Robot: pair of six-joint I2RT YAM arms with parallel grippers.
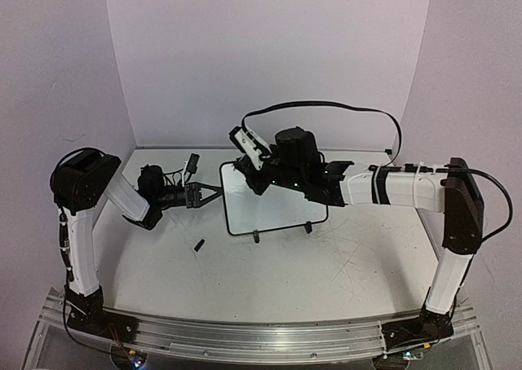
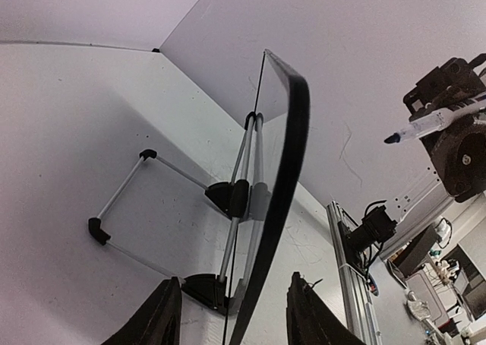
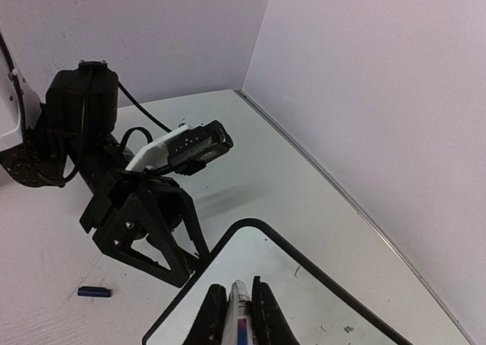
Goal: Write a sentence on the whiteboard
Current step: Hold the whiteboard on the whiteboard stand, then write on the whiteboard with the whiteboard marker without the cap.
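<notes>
Tabletop (image 1: 326, 264), right arm (image 1: 400, 187) stretched over whiteboard (image 1: 277, 215), right pincer (image 3: 237, 288) clasping marker (image 3: 240, 311)

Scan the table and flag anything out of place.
A small dark blue piece lies loose on the table near the whiteboard's front left corner, touching nothing. Possibly the cap of the bare-tipped marker in the right gripper. Nothing else stands out.

Left arm (image 1: 80, 223) rises from its base, folds at the elbow and reaches toward the whiteboard's (image 1: 277, 213) left edge. Left end effector (image 1: 213, 194) is level, fingers spread, board edge between them, contact unclear. Right arm (image 1: 400, 187) stretches in from the board's right side, wrist above the board. Right end effector (image 3: 237, 285) is clamped on a marker (image 3: 240, 316), over the board's upper left corner.
</notes>
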